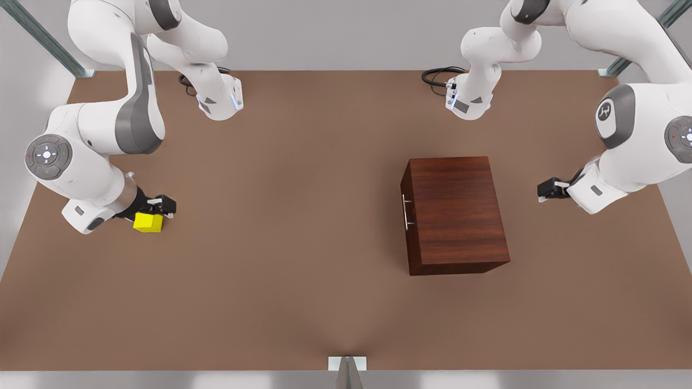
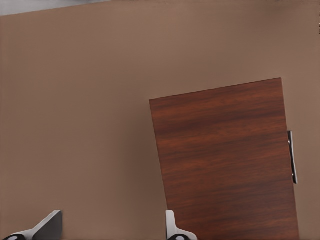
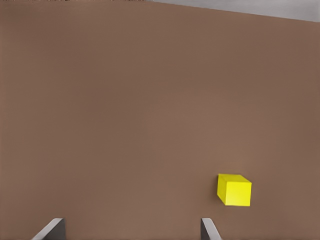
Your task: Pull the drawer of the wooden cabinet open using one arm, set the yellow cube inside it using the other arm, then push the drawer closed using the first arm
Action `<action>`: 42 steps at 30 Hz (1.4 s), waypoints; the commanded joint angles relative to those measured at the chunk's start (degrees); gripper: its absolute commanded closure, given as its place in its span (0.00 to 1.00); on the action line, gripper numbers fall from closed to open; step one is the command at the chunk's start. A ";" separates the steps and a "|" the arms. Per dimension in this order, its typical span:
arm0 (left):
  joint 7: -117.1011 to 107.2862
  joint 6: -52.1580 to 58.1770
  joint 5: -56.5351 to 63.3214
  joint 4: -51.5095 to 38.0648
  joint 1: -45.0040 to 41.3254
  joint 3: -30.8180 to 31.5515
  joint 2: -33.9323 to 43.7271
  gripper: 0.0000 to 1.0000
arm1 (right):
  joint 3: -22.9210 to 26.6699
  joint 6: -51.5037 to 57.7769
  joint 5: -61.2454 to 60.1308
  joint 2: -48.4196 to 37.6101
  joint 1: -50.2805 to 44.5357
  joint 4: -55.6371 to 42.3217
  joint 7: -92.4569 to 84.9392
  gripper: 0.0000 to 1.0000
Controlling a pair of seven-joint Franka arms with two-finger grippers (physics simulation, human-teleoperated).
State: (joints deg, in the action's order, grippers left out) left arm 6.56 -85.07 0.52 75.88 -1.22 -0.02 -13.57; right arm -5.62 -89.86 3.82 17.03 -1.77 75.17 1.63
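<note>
Nothing started: drawer (image 1: 404, 212) shut in the cabinet (image 1: 454, 213) at center right. Left gripper (image 1: 543, 190), fingers spread, sits at right edge and must reach the handle (image 1: 405, 212). Right gripper (image 1: 162, 208), fingers spread, hovers near the cube (image 1: 148, 222) at left.

The brown counter (image 1: 303, 243) stretches wide and flat across the front view, its matte surface plain from edge to edge. Behind it runs a pale grey wall (image 1: 335, 32). Up in the far corners, slanted metal struts come down to the counter: one at the front view's left (image 1: 46, 40), one at the front view's right (image 1: 638, 46). Two black cables lie coiled on the counter's far part, one toward the left (image 1: 186, 81), one toward the right (image 1: 438, 75). At the near edge, dead centre, sits a small pale bracket (image 1: 347, 363) with a thin metal post (image 1: 347, 378) running down from it.
</note>
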 commanded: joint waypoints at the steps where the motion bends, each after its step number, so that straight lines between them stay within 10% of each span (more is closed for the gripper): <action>1: 2.32 -2.64 0.01 -0.03 -0.10 0.02 -0.23 0.00 | -0.01 -0.93 0.05 -0.07 0.01 -0.03 0.91 0.00; 13: -69.40 -11.52 12.75 -0.73 -40.00 -0.06 -16.05 0.00 | -0.27 -37.40 -0.04 0.28 14.60 33.28 -16.14 0.00; 19: -70.37 -11.08 17.15 -0.65 -41.32 -0.06 -20.97 0.20 | -0.18 -38.72 -0.13 4.06 19.26 33.37 -18.42 0.00; 42: -69.58 -8.44 21.19 0.06 -40.62 -0.24 -25.81 0.28 | -0.27 -41.89 8.58 9.16 23.48 37.85 -23.26 0.00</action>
State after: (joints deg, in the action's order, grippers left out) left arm -53.95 -93.84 21.49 75.96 -41.88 -0.26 -39.29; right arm -5.86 -131.38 12.16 26.32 21.72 112.89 -17.27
